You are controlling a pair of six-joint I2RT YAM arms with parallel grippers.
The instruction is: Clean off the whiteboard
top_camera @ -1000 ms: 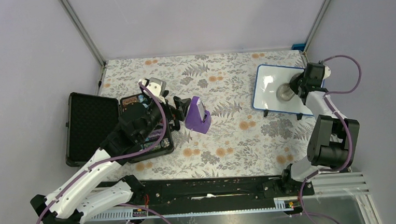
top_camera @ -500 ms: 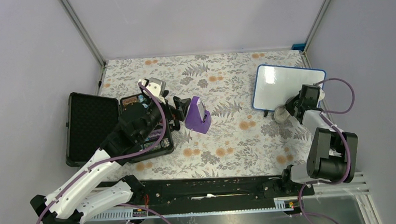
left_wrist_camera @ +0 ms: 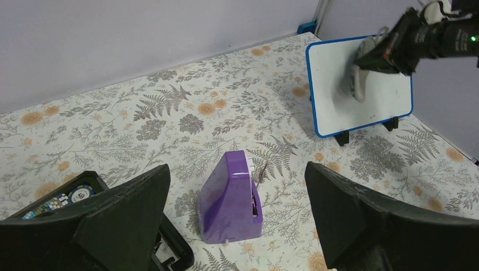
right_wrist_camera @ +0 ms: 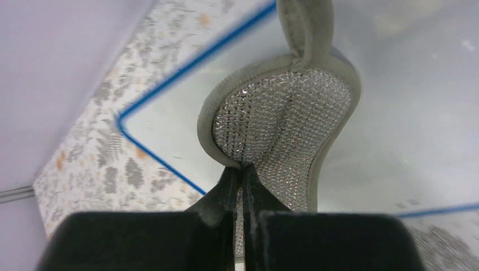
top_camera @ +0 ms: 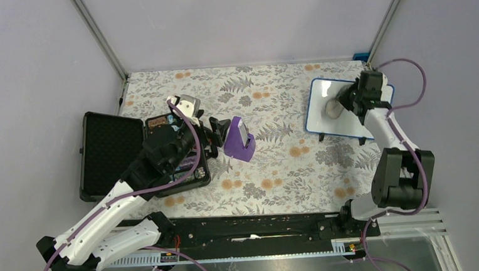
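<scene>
A blue-framed whiteboard (top_camera: 343, 120) stands tilted on black feet at the right of the table; it also shows in the left wrist view (left_wrist_camera: 339, 110) and the right wrist view (right_wrist_camera: 406, 124). Its surface looks blank white. My right gripper (top_camera: 343, 101) is shut on a grey mesh sponge cloth (right_wrist_camera: 282, 127) and presses it against the board's upper part; the cloth also shows from above (top_camera: 334, 106). My left gripper (top_camera: 215, 131) is open and empty, just left of a purple stand (left_wrist_camera: 231, 197).
An open black case (top_camera: 109, 153) with small items lies at the left, under the left arm. The purple stand (top_camera: 238, 139) sits mid-table. A small blue object (top_camera: 361, 57) sits in the back right corner. Walls and metal posts enclose the floral table.
My right gripper swept the cloth down off the board's lower edge, then back up onto its upper part. The left arm has not moved.
</scene>
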